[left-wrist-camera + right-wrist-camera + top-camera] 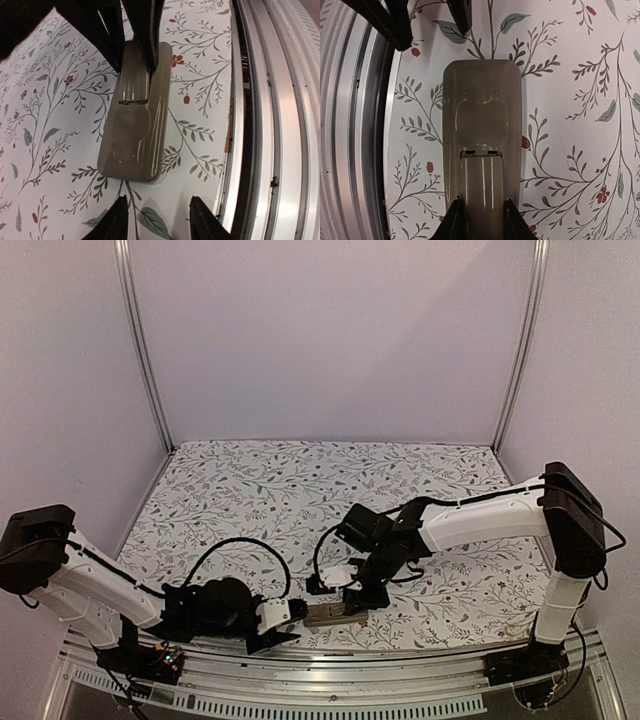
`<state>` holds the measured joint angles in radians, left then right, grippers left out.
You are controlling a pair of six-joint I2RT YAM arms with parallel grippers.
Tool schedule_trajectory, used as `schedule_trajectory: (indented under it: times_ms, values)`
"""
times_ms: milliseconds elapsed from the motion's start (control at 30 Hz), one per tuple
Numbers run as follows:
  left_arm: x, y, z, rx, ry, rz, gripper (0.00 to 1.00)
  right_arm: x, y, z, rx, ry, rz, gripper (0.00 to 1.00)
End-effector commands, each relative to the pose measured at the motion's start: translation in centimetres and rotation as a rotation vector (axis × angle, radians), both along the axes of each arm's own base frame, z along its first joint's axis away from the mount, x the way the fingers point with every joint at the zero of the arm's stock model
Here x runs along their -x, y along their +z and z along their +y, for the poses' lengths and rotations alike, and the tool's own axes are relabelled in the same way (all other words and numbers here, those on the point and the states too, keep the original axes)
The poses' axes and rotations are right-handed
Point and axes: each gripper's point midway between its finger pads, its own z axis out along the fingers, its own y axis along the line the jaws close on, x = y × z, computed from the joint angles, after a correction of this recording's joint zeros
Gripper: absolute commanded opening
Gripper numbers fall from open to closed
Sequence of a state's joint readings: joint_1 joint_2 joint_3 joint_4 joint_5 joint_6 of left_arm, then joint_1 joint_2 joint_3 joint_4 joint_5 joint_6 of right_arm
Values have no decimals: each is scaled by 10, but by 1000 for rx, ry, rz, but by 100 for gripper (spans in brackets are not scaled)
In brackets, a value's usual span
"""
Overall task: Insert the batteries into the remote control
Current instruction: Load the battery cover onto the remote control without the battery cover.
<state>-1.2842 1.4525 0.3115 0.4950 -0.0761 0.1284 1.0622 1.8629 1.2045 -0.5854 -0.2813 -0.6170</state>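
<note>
R gripper (484, 217) of mine is pinched on the remote control (481, 115), tips either side of the ribbed panel at one end of its tan-grey back. It lies back-up on the floral table (570, 100), alongside the metal rail (280, 125) at the near edge. My L gripper (157, 220) is released, fingers spread, just short of the other end w/o touching.

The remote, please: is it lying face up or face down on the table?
Face down: the remote shows its tan-grey back upward, with no screen or buttons visible.
</note>
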Motion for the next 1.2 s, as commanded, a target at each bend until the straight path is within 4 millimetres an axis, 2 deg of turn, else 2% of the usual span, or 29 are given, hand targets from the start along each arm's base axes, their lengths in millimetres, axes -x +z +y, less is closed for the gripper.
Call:
schedule_trajectory:
  times_ms: [0,367,1033,1167]
  values:
    - [-2,-1,-3,-11,-10,-3,41,1,-9,3,22,-10,7,0]
    - [-7,-9,-7,-41,-28,-43,36,3,-6,8,-12,-36,33,0]
    - [-10,-9,-16,-9,-60,-46,35,2,-7,16,-30,-110,76,0]
    - [-10,-9,-16,-7,-58,-40,34,4,-6,17,-34,-142,104,5]
